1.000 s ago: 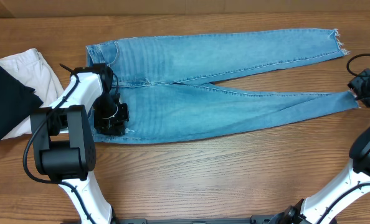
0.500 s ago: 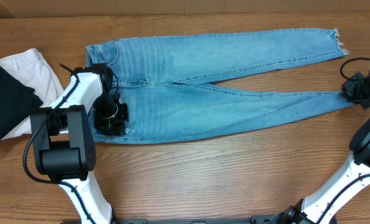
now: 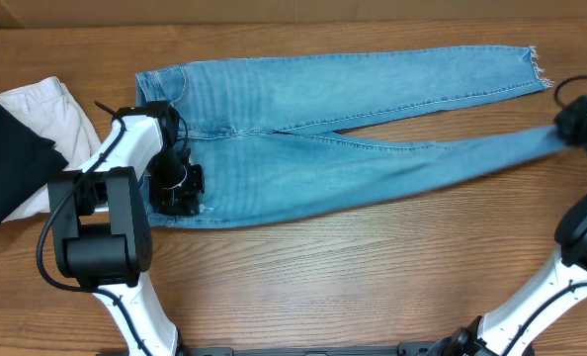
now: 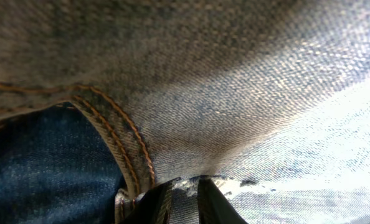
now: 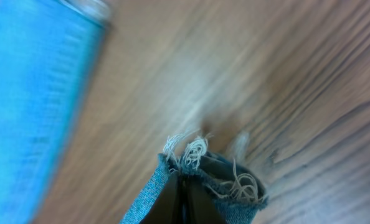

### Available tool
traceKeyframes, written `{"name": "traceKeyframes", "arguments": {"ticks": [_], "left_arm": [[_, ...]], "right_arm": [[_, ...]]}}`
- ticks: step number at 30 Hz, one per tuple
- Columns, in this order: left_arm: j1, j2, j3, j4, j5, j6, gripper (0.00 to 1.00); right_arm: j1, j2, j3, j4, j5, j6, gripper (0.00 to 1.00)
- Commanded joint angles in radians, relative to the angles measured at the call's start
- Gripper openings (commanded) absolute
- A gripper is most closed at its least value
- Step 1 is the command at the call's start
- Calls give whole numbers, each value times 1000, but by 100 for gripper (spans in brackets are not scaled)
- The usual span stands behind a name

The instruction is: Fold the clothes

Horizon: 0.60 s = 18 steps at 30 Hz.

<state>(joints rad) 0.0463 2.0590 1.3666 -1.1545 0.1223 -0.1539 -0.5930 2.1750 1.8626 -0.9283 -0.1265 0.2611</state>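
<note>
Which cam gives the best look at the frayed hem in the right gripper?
Right wrist: the frayed hem sits close up, threads clear, pinched in the right gripper. Overhead shows the jeans whole, but that hem blurred at the gripper. Left wrist shows only denim and seam stitching.

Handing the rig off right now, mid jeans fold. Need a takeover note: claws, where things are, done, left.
Left claw: shut on the jeans at the near waist edge.
Right claw: shut on the frayed hem of the near leg, far right.
Jeans: spread lengthwise, waist left, legs right; far leg lies free.
Done: both grips set, no fold made yet.
Left: every fold. The black garment and white garment at far left are not part of this.
</note>
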Motion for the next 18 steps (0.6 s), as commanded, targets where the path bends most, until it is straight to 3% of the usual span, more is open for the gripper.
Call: {"name": "traceKeyframes", "arguments": {"ticks": [1,5,7,15,18], "left_arm": [[5,14,-30,-1,-50,-3,19],[5,14,-30,-1,-50,-3,19],[5,14,-30,-2,-50,-3,19],[5,14,-30,-8,-50,-3,19],[5,14,-30,-11,-47,-3,19]], "right_arm": [[-27,-139,85,-9,68,-5,4],[-82,-157,85,-127,396,182,4],[-125,-156,80,-174,451,254,4],[-235,-155,80,-174,272,271,17],[-240,-155,80,-177,201,258,16]]}}
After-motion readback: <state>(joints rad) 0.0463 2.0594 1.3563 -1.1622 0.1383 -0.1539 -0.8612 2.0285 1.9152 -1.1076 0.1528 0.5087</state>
